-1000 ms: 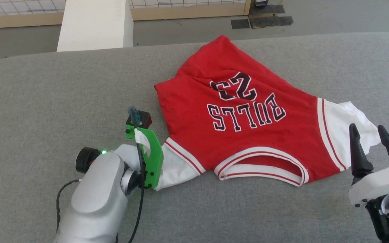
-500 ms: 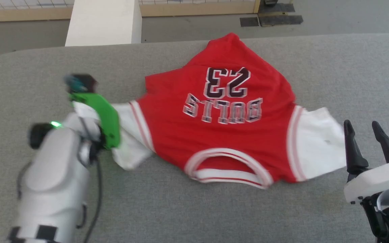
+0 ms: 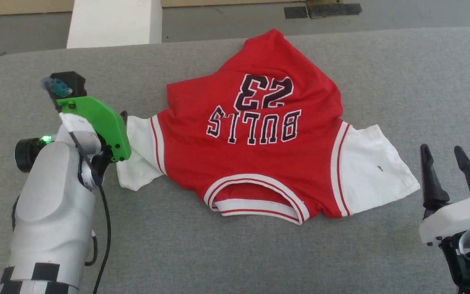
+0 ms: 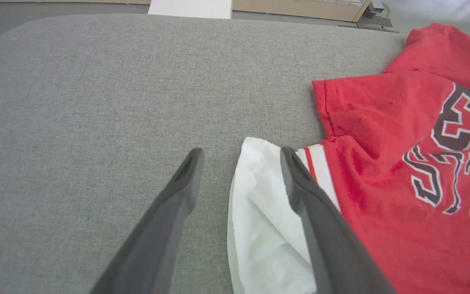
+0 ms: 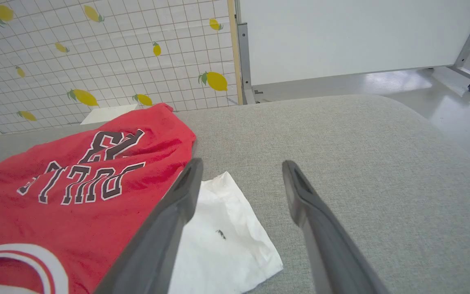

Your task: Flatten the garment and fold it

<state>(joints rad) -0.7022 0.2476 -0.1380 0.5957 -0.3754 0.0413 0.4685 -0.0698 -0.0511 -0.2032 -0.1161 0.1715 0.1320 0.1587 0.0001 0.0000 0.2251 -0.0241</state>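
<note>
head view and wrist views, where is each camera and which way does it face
Head view: on the head, looking forward and down at the jersey on the table; left forearm lower left, right gripper lower right.
Left wrist view: on the left wrist, looking along the open left gripper at one white sleeve.
Right wrist view: on the right wrist, looking along the open right gripper past the other sleeve to a lemon-print wall.
Shared: all show the jersey's print.

Beyond the grey padded table (image 3: 227,257), a white block (image 3: 114,22) is standing at eleven o'clock on grey floor (image 3: 218,18).
</note>
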